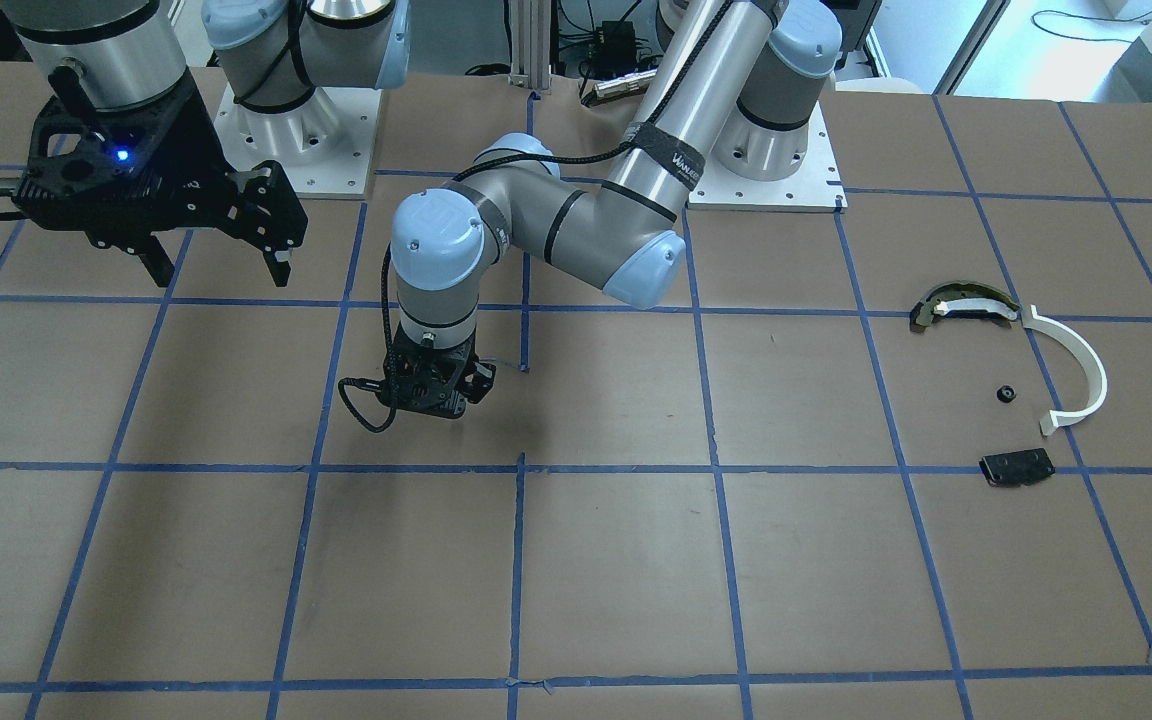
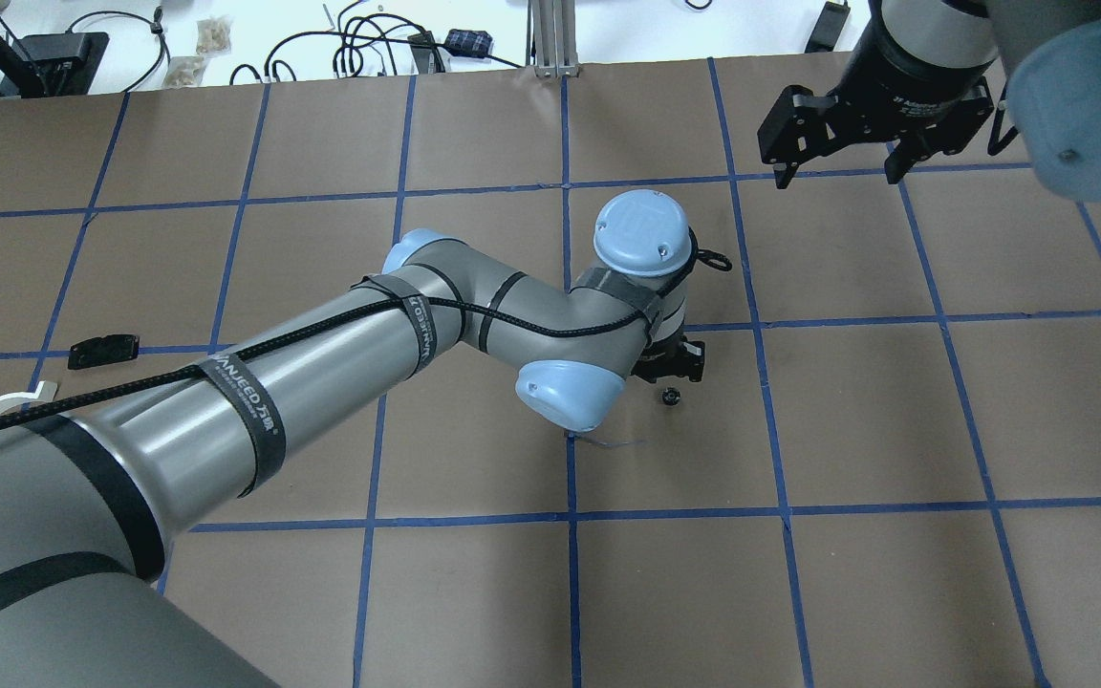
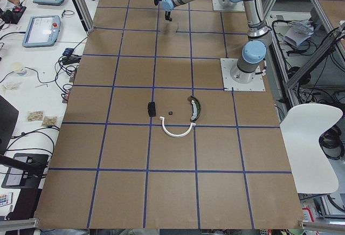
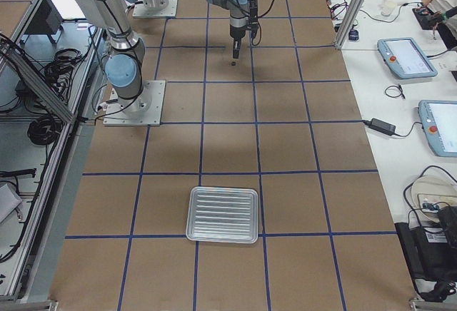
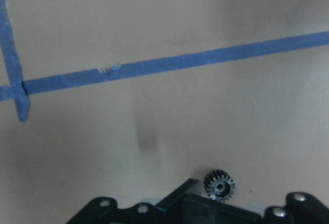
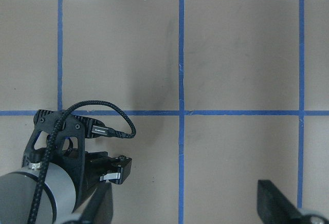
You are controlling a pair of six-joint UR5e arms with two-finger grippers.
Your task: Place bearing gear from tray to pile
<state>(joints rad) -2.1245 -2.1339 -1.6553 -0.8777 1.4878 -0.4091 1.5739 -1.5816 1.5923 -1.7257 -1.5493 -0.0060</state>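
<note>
Brown table [image 1: 616, 570] gridded in blue tape [image 1: 517, 560] — metal tray [image 4: 222, 215] at one end, cluttered side desks [image 4: 385, 90] alongside. Right gripper [image 1: 216, 265] has its jaws apart; the left gripper [image 2: 673, 361], by the bearing gear [image 2: 670, 396], has its jaws together.

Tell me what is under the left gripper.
A small black gear shows at the tip of the left gripper, over the brown table. The gripper's fingers are together and do not hold the gear.

Robotics lab, seen from my remote station: two arms [image 1: 636, 140] bolted to a tape-gridded worktop [image 1: 616, 560], control tablets [image 3: 40, 30] and cables [image 2: 359, 43] on side benches [image 4: 400, 133].
</note>
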